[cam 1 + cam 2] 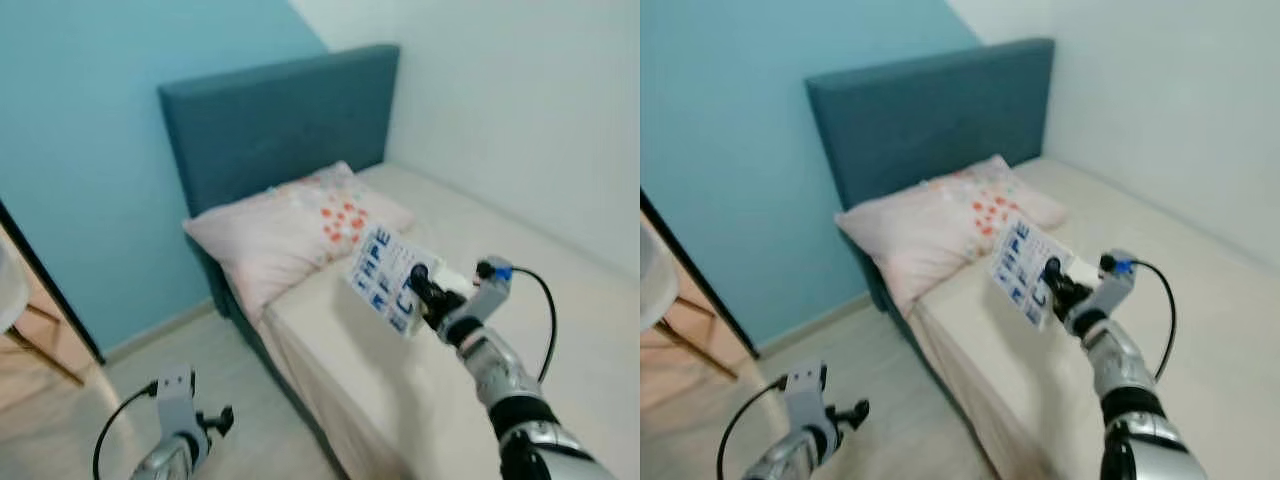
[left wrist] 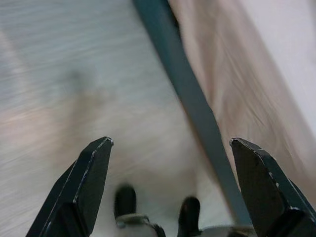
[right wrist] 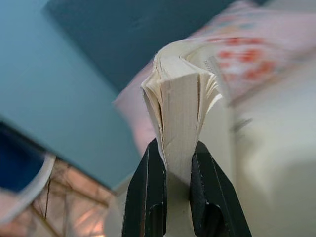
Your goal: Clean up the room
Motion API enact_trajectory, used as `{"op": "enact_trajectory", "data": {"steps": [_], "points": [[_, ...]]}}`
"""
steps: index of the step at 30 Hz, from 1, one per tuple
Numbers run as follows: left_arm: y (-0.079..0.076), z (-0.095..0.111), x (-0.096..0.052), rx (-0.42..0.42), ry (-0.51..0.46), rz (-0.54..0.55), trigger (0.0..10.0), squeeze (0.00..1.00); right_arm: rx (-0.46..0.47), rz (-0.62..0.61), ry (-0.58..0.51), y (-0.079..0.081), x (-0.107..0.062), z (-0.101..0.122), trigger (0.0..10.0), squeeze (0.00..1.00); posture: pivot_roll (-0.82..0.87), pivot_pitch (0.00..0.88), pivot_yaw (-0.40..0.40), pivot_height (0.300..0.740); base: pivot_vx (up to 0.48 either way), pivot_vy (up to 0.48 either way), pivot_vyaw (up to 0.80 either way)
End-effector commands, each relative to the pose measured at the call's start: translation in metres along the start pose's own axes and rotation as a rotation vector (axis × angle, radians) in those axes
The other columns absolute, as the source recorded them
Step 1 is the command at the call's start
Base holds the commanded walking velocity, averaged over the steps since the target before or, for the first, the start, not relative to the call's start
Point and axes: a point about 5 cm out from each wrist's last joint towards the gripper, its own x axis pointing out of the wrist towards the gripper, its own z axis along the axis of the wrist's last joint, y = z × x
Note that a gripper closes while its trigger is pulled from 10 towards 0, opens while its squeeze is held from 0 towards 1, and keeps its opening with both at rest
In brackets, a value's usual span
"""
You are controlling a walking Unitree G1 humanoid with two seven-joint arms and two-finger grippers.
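Observation:
My right gripper [image 1: 420, 283] is shut on a white book with blue lettering on its cover [image 1: 384, 279], held up over the beige bed [image 1: 560, 330] near its side edge. The right wrist view has the book's cream page edges [image 3: 180, 98] pinched between the two black fingers [image 3: 148, 192]. Low on the left, my left gripper [image 1: 215, 421] hangs over the pale wood floor beside the bed. Its fingers [image 2: 81, 187] stand wide apart with nothing between them.
A pink pillow with orange dots [image 1: 300, 225] lies at the head of the bed against the teal headboard [image 1: 280, 120]. Behind stand a blue wall and a white wall. A white chair with wooden legs [image 1: 20, 310] is at the far left.

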Motion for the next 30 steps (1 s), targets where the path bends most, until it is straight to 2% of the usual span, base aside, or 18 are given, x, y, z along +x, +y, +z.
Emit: {"op": "enact_trajectory", "data": {"steps": [1, 6, 15, 18, 21, 24, 26, 28, 30], "points": [[0.008, -0.005, -0.003, 0.01, 0.02, 0.024, 10.0, 0.0, -0.013, 0.105, 0.03, 0.02, 0.01, -0.005, 10.0, 0.0, 0.05, 0.0, -0.041, 0.74, 0.364, 0.0, 0.8], [0.008, -0.005, -0.002, 0.012, 0.02, 0.022, 10.0, 0.0, 0.005, 0.114, 0.026, 0.021, 0.01, -0.005, 10.0, 0.0, 0.05, 0.0, -0.041, 0.74, 0.363, 0.0, 0.8], [0.005, -0.004, -0.002, 0.012, 0.02, 0.017, 10.0, 0.0, 0.02, 0.059, 0.05, 0.013, 0.005, -0.008, 10.0, 0.0, 0.04, 0.0, -0.036, 0.74, 0.36, 0.0, 0.8], [0.003, -0.004, -0.001, 0.02, 0.022, 0.009, 10.0, 0.0, 0.027, -0.067, 0.046, -0.001, 0.001, -0.007, 10.0, 0.0, 0.04, 0.0, -0.036, 0.74, 0.333, 0.0, 0.0], [0.002, -0.004, -0.001, 0.024, 0.022, 0.007, 10.0, 0.0, 0.02, -0.089, 0.047, -0.004, 0.0, -0.007, 10.0, 0.0, 0.04, 0.0, -0.036, 0.74, 0.3, 0.0, 0.0], [0.002, -0.002, 0.0, 0.011, 0.014, 0.019, 10.0, 0.0, 0.034, -0.197, 0.018, -0.019, -0.008, -0.002, 10.0, 0.0, 0.04, 0.0, -0.04, 0.74, 0.0, 0.0, 0.0], [0.001, -0.001, 0.0, 0.046, 0.014, 0.004, 10.0, 0.0, 0.052, -0.265, -0.001, -0.029, -0.014, 0.0, 10.0, 0.0, 0.04, 0.0, -0.047, 0.74, 0.0, 0.0, 0.0], [0.0, -0.001, 0.0, 0.044, 0.014, -0.005, 10.0, 0.0, 0.062, -0.299, -0.008, -0.033, -0.017, 0.001, 10.0, 0.0, 0.04, 0.0, -0.048, 0.74, 0.0, 0.0, 0.0], [-0.001, -0.003, 0.0, 0.058, 0.023, -0.017, 10.0, 0.0, 0.061, -0.384, -0.016, -0.044, -0.025, 0.002, 10.0, 0.0, 0.04, 0.0, -0.049, 0.74, 0.0, -0.461, 0.0]]}}
